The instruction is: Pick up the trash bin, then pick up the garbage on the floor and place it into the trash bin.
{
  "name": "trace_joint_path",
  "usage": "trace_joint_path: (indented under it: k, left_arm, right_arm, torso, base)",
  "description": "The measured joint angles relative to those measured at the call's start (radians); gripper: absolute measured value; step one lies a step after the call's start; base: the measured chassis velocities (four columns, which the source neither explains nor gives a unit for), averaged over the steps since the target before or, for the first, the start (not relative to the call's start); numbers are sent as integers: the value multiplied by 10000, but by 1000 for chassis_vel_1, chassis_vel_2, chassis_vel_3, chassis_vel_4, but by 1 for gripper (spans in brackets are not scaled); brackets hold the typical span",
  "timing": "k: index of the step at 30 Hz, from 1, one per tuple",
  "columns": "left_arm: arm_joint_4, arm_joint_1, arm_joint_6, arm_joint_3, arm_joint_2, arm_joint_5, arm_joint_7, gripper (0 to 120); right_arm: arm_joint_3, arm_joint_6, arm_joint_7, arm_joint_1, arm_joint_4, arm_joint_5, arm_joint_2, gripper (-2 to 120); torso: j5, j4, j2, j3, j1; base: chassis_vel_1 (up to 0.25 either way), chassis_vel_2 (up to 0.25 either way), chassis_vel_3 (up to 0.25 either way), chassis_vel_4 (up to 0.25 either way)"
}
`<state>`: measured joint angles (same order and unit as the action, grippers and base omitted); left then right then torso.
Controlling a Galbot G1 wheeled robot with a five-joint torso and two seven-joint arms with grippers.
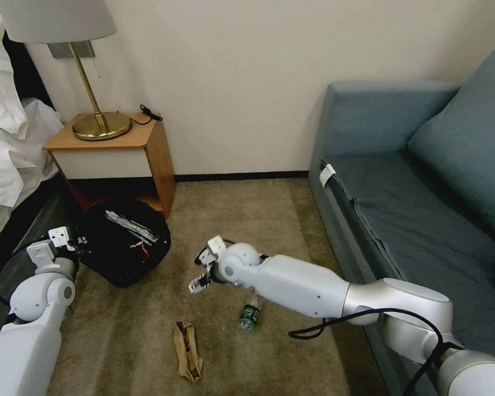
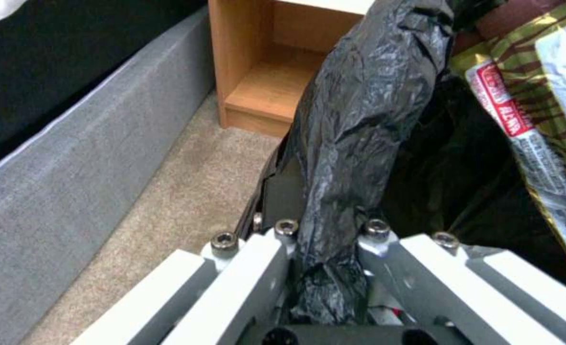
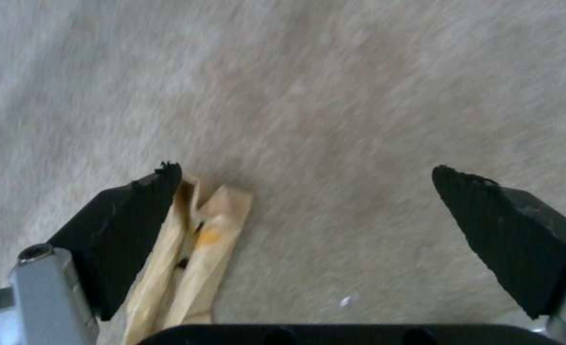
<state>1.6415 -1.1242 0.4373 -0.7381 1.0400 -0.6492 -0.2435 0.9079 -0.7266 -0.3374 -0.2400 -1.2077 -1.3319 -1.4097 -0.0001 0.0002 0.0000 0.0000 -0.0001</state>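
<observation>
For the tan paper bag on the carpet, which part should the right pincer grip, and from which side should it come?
Grip the paper bag across its narrow width near the middle, coming straight down from above. It lies flat and long on the carpet, folded into a slim strip, so its long sides offer an edge to pinch. The open right pincer hangs over its end and probably needs its jaws turned across the strip.

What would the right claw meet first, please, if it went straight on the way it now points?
Probably bare carpet: the right claw is open and aimed down at the floor, with the paper bag beside one finger rather than between them. Depth is hard to judge.
</observation>
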Motion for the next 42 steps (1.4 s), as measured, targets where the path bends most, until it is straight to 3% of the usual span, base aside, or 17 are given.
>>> trace_joint_path:
  k: [21,42]
  left_arm:
    - [346,-18,155,-18,250,0,-108,2]
    - [338,79,131,353,372,34,-187,2]
  right_arm:
    - [973,-112,715,-838,411,366,-552,100]
    - [1064,69,902,-1459,1358,994,-832,100]
  torso:
    - [0,-3,0,0,0]
    - [1,-2,0,0,0]
  base:
    - [0,0,0,0]
    - [0,0,0,0]
